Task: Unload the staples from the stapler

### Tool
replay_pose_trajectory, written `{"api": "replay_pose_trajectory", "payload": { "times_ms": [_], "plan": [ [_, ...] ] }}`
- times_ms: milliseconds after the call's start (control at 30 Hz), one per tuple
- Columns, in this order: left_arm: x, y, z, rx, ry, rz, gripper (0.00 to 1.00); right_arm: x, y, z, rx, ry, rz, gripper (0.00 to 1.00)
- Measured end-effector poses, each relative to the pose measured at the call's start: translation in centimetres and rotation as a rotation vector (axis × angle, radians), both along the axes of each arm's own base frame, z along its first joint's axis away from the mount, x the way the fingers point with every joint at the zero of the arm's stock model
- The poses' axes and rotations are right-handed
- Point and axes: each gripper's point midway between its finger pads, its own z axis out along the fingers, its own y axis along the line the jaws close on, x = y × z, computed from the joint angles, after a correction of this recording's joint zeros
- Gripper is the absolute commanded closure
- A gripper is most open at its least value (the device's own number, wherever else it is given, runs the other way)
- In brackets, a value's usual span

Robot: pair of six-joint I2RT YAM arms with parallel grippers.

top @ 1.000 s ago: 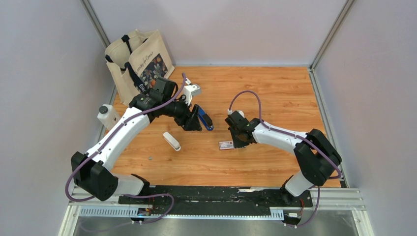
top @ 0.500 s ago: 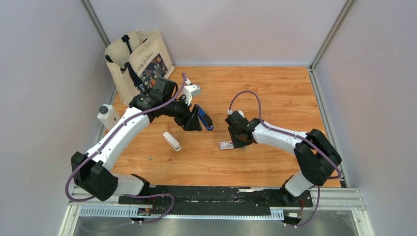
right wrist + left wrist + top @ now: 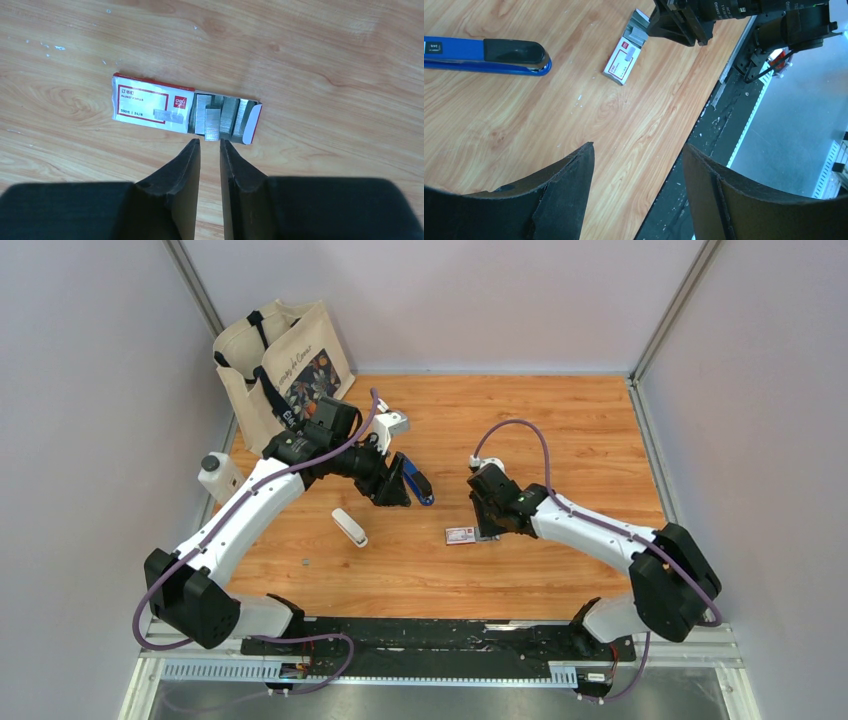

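Where the right tool (image 3: 210, 142) is held: low over the bench (image 3: 325, 45), its tips aimed at the opened end of the staple box (image 3: 150, 102).
State of the right tool: almost clenched; only a narrow slit is seen between the fingers (image 3: 190, 165), and nothing is grasped.
Contents of the staple box: grey staple strips (image 3: 220, 117) are exposed at the opened flap, just ahead of the fingertips; contact cannot be judged. The white and red carton is laid flat on the wood.
State of the left tool (image 3: 639, 147): released; its fingers are spread wide and nothing is held between them.
Place of the stapler (image 3: 484, 52): the blue body with its black part is laid flat on the bench, just beyond the left tool and apart from its fingers; the staple box is seen near it, not touching.
White bar-shaped item (image 3: 349, 527): laid on the bench on the near side of the left tool, apart from the stapler.
Tote bag (image 3: 285, 365): stood at the far left corner of the bench.
White bottle (image 3: 220, 477): set at the left edge, black-capped, beside the left arm.
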Motion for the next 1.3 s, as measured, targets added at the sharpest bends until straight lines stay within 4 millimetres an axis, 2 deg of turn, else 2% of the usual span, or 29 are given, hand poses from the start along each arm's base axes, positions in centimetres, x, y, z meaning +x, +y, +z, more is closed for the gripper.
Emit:
{"api": "replay_pose_trajectory", "payload": {
  "times_ms": [300, 467, 567, 1300],
  "plan": [
    [0.0, 0.0, 0.0, 0.0, 0.0, -0.001, 0.27, 0.1, -0.1, -1.2, -0.029, 0.021, -0.004, 0.8],
    [0.0, 0.0, 0.0, 0.0, 0.0, -0.002, 0.27, 0.0, -0.2, -1.5, -0.037, 0.029, -0.003, 0.69],
    [-0.1, 0.0, 0.0, -0.001, 0.0, -0.002, 0.27, 0.0, -0.2, -1.7, -0.043, 0.034, -0.001, 0.67],
    [-0.1, 0.0, -0.1, -0.001, 0.003, -0.003, 0.27, 0.0, -0.3, -3.3, -0.088, 0.066, 0.023, 0.68]
  ]
}}
